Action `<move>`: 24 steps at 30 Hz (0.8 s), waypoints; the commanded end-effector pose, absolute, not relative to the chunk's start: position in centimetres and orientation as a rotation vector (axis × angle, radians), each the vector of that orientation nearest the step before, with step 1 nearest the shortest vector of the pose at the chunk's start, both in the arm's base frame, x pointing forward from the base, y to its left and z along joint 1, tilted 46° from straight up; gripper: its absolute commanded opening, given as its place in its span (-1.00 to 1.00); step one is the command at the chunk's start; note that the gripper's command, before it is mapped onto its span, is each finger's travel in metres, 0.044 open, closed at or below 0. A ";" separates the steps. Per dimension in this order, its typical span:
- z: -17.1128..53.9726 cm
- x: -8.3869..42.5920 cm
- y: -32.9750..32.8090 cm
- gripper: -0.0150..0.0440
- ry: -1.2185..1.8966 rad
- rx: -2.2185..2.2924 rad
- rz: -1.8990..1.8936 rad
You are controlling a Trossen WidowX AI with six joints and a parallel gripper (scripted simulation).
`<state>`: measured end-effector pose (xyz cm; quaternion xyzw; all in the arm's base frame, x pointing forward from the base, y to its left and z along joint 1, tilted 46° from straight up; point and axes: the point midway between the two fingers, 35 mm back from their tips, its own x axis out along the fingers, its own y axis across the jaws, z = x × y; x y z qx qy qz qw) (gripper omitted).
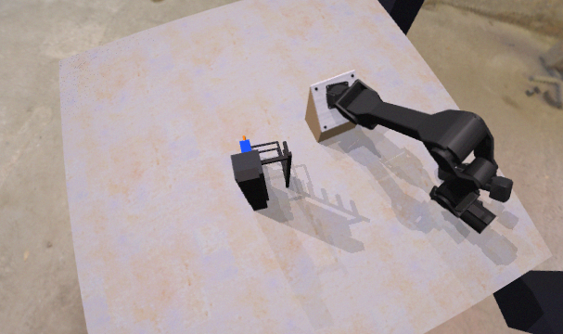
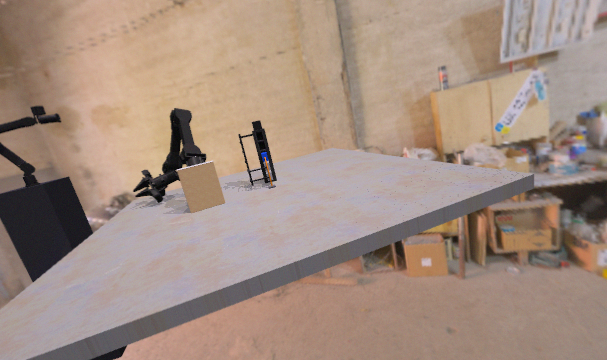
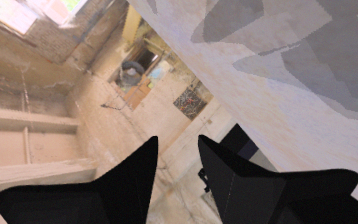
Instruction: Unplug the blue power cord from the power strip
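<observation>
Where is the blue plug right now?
In the top view the blue plug sits left of centre, at the far end of the black power strip, far from the gripper near the table's right edge.

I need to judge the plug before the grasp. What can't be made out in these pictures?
- Blue plug: top view, tiny; seating in the power strip unreadable.
- Cord: exterior view, too small and thin to trace.
- Wrist view: plug and strip are out of frame; fingers fill the bottom edge.
</observation>
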<state>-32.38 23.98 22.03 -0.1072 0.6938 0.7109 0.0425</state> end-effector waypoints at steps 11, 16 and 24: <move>27.5 -27.3 30.4 0.05 1.580 -0.028 2.420; 29.5 -24.9 32.4 0.05 1.364 0.054 2.453; 31.3 -19.1 36.1 0.05 1.110 0.160 2.367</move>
